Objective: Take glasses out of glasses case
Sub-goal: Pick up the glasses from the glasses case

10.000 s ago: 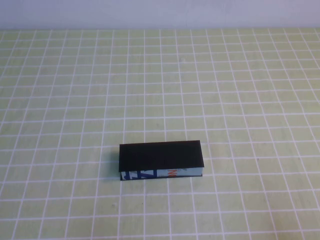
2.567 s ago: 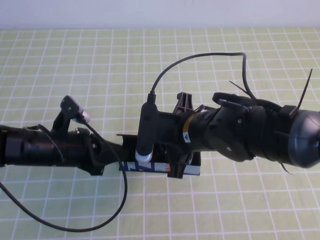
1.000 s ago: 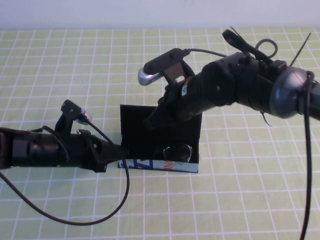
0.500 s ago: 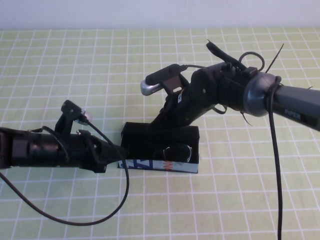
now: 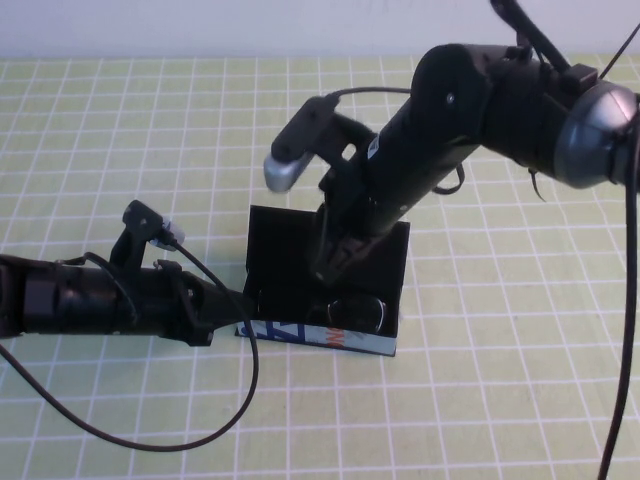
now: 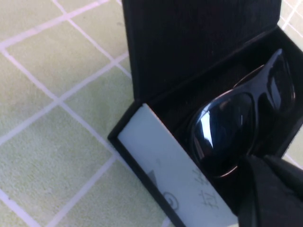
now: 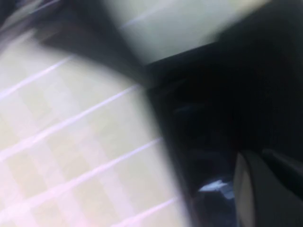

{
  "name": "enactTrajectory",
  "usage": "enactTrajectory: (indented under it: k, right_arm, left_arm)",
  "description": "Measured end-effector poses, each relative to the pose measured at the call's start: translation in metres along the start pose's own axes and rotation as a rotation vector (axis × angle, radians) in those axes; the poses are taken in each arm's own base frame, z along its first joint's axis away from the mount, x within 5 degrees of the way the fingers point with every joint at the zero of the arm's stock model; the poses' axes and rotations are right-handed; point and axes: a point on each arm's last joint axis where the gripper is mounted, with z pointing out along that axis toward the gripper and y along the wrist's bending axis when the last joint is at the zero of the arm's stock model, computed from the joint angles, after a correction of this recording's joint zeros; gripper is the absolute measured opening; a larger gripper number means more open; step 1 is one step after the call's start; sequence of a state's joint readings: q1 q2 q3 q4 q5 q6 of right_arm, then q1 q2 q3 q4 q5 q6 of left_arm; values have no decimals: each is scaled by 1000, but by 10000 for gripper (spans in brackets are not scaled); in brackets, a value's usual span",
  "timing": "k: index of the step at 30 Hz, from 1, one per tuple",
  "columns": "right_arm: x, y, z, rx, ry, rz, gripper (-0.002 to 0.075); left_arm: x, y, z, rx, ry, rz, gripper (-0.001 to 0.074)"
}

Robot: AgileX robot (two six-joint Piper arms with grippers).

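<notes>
The glasses case (image 5: 318, 337) lies open in the middle of the table, its black lid (image 5: 285, 248) tipped back and its light blue printed front facing me. The black glasses (image 5: 360, 312) lie inside, toward the case's right end. In the left wrist view the glasses (image 6: 236, 127) show dark lenses behind the case's pale left end wall (image 6: 170, 175). My left gripper (image 5: 236, 304) reaches in from the left and is shut at the case's left front corner. My right gripper (image 5: 333, 268) points down into the case, just left of the glasses and above them.
The table is covered by a green cloth with a white grid (image 5: 150, 150). The left arm (image 5: 90, 298) lies low along the left side with a loose black cable (image 5: 170, 440) looping toward the front. The right arm (image 5: 480, 100) crosses the back right.
The case, shut ten seconds ago, now stands open. In the last second the right arm lifted and turned, its gripper now pointing down into the case. The left arm has come in from the left.
</notes>
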State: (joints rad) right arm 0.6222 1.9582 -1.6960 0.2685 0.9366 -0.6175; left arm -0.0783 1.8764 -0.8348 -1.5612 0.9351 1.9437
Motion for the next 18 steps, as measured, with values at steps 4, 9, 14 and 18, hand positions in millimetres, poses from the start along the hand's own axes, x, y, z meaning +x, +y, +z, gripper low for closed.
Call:
enactTrajectory:
  k: [4, 9, 14, 18]
  right_arm:
    - [6, 13, -1, -140, 52, -184, 96]
    - [13, 8, 17, -151, 104, -283, 258]
    - [18, 4, 37, -152, 131, -312, 298]
    - [15, 5, 41, -136, 116, -356, 301]
  left_arm:
    - [-1, -1, 0, 15, -6, 0, -4]
    - [-1, -2, 0, 18, -7, -3, -4]
    - [-1, -2, 0, 21, -6, -6, -4]
    - [-1, -2, 0, 21, -6, -6, -4]
